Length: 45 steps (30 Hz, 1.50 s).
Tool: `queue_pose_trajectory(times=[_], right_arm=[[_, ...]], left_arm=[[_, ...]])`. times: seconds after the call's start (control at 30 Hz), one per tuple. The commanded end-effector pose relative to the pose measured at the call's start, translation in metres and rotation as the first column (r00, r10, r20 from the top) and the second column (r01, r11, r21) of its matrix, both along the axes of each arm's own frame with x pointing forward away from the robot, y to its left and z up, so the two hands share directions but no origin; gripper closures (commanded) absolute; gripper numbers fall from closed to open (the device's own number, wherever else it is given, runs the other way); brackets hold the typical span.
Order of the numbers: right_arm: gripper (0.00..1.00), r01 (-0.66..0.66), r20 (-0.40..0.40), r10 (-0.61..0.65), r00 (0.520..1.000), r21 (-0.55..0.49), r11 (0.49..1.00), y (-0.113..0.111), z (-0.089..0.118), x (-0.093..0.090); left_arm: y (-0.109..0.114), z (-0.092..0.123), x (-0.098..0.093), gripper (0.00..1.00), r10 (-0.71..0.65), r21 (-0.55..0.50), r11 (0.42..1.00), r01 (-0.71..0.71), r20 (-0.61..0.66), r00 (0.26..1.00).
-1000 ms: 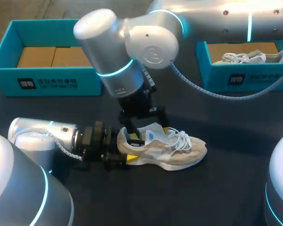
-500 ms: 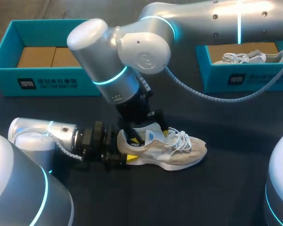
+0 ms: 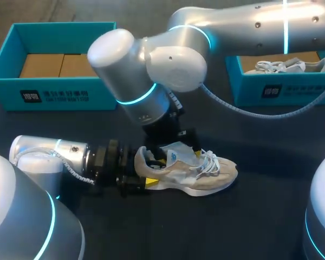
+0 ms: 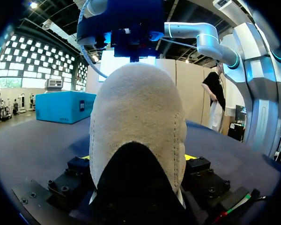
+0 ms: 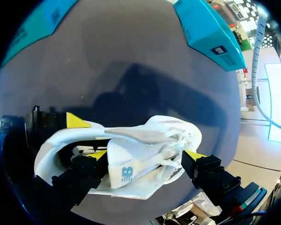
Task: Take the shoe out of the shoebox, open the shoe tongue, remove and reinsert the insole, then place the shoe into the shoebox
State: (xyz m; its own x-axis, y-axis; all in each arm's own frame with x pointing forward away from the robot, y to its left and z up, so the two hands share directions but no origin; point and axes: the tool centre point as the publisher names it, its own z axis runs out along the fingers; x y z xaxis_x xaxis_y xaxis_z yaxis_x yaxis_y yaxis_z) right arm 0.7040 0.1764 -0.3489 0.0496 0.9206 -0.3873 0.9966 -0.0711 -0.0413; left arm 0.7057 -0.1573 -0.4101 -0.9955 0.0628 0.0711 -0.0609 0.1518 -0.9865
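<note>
Dark matte table [image 3: 260, 216], evenly lit

Left arm [image 3: 49, 157]: enters from the near left and lies low and horizontal, with the wrist pointing right. Left gripper [image 3: 136, 181]: fingers clamped on both sides of the heel of the shoe [image 3: 206, 176]. Right arm [image 3: 151, 59]: enters from the far right and reaches past the middle, with the wrist angled steeply down. Right gripper [image 3: 179, 157]: fingers spread wide, tips pointing down.

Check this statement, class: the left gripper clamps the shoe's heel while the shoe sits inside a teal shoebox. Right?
Wrong on one point. The left gripper does clamp the heel, but the shoe lies on the dark table, outside both shoeboxes; the head view shows it.
</note>
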Motion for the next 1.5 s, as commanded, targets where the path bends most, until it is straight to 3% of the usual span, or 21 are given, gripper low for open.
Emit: queue_pose_trajectory(times=[0.03, 0.3, 0.73, 1.03, 1.23, 1.5], right_arm=[[0.0, 0.213, 0.101, -0.213, 0.972, 0.01, 0.977, -0.009, 0.001, -0.004], [0.0, 0.237, 0.094, -0.239, 0.967, 0.027, 0.971, -0.025, 0.003, -0.003], [0.0, 0.319, 0.026, -0.321, 0.947, 0.063, 0.946, -0.038, 0.021, -0.006], [0.0, 0.325, -0.037, -0.322, 0.946, 0.091, 0.941, -0.023, 0.017, -0.015], [0.0, 0.322, -0.054, -0.318, 0.947, 0.103, 0.941, -0.025, 0.015, -0.02], [0.0, 0.297, -0.088, -0.288, 0.954, 0.129, 0.946, -0.021, 0.028, -0.028]], left_arm=[[0.0, 0.001, 0.0, 1.0, 0.0, 0.001, 1.0, 0.0, -0.001, 1.0], [0.0, 0.001, 0.0, 1.0, 0.0, 0.001, 1.0, 0.0, -0.001, 1.0], [0.0, 0.001, 0.0, 1.0, 0.0, 0.001, 1.0, 0.0, -0.001, 1.0], [0.0, 0.001, 0.0, 1.0, 0.0, 0.001, 1.0, 0.0, -0.001, 1.0], [0.0, 0.001, 0.0, 1.0, 0.0, 0.001, 1.0, 0.0, -0.001, 1.0], [0.0, 0.001, 0.0, 1.0, 0.0, 0.001, 1.0, 0.0, -0.001, 1.0]])
